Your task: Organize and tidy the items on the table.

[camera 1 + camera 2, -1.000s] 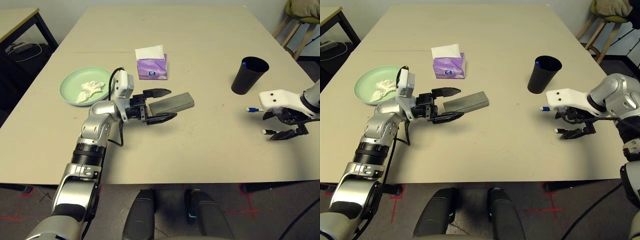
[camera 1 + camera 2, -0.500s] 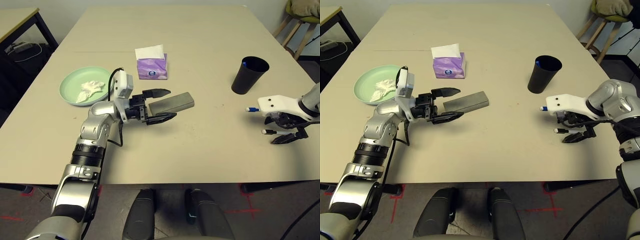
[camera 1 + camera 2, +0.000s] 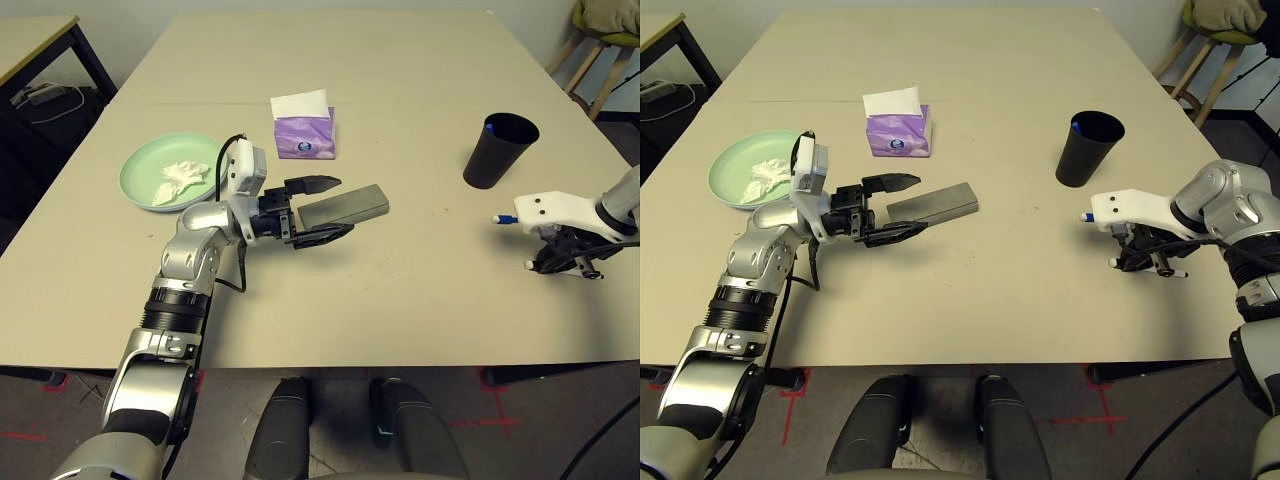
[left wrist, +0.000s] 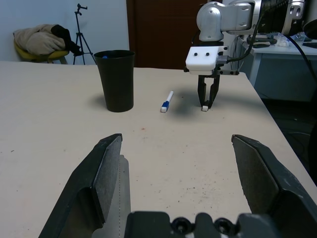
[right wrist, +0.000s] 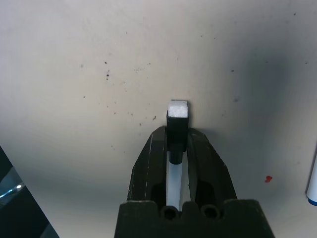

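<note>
My left gripper (image 3: 337, 208) is open, its two fingers on either side of the near end of the grey glasses case (image 3: 352, 205), which lies flat mid-table. The right gripper (image 3: 548, 264) points down at the table by the right edge, shut on a black-capped white pen. A blue-capped white pen (image 4: 167, 101) lies on the table just beside it, and its cap (image 3: 505, 219) peeks from under the white wrist housing. Behind stands the black cup (image 3: 498, 150) with a blue tip inside. On the left, a pale green plate (image 3: 140, 170) holds a crumpled white tissue (image 3: 180, 178).
A purple tissue box (image 3: 303, 135) stands behind the glasses case. The beige table (image 3: 400, 290) is bare along its front. A black-legged side table (image 3: 35, 40) is off the far left corner and a wooden chair (image 3: 598, 50) off the far right.
My right gripper has gone from wide open to shut, staying beside the pen near the right edge. The left arm and the glasses case have not moved.
</note>
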`<control>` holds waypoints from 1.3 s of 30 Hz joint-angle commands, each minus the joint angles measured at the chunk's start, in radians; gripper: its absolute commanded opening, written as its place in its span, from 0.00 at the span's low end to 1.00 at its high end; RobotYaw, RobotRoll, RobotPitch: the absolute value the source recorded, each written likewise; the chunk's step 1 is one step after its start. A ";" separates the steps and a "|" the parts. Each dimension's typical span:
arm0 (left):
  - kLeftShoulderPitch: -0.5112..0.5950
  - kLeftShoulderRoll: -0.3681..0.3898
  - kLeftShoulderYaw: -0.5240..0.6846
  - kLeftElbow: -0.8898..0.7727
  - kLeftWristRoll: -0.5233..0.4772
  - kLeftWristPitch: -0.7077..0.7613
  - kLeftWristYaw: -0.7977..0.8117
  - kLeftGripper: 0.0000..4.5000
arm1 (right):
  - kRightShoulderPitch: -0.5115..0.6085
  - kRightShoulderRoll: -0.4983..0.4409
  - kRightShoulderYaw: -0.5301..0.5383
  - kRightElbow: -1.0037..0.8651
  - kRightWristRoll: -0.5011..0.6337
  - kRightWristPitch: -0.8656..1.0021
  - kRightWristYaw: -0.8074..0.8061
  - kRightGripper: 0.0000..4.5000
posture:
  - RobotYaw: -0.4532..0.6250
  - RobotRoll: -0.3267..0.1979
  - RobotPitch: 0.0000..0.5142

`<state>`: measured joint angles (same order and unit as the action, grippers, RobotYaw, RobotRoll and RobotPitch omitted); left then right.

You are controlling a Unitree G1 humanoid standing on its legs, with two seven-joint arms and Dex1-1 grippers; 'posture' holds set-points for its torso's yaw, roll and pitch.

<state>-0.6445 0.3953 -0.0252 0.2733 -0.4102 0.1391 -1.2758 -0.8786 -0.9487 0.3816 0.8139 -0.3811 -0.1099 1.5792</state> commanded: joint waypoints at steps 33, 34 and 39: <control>-0.010 0.024 0.011 0.011 -0.018 0.035 0.019 1.00 | 0.044 0.272 -0.591 -0.486 0.745 0.528 -0.438 0.09 | 0.52 0.62 0.29; -0.008 0.023 0.011 0.012 -0.018 0.033 0.020 1.00 | 0.047 0.294 -0.622 -0.484 0.759 0.500 -0.478 0.09 | 0.53 0.62 0.29; 0.000 0.022 0.013 0.005 -0.019 0.034 0.027 1.00 | 0.074 0.364 -0.709 -0.501 0.795 0.419 -0.644 0.09 | 0.53 0.62 0.30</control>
<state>-0.6498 0.4148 -0.0095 0.2831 -0.4275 0.1746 -1.2486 -0.8253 -0.5933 -0.2916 0.3320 0.3971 0.3427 0.9884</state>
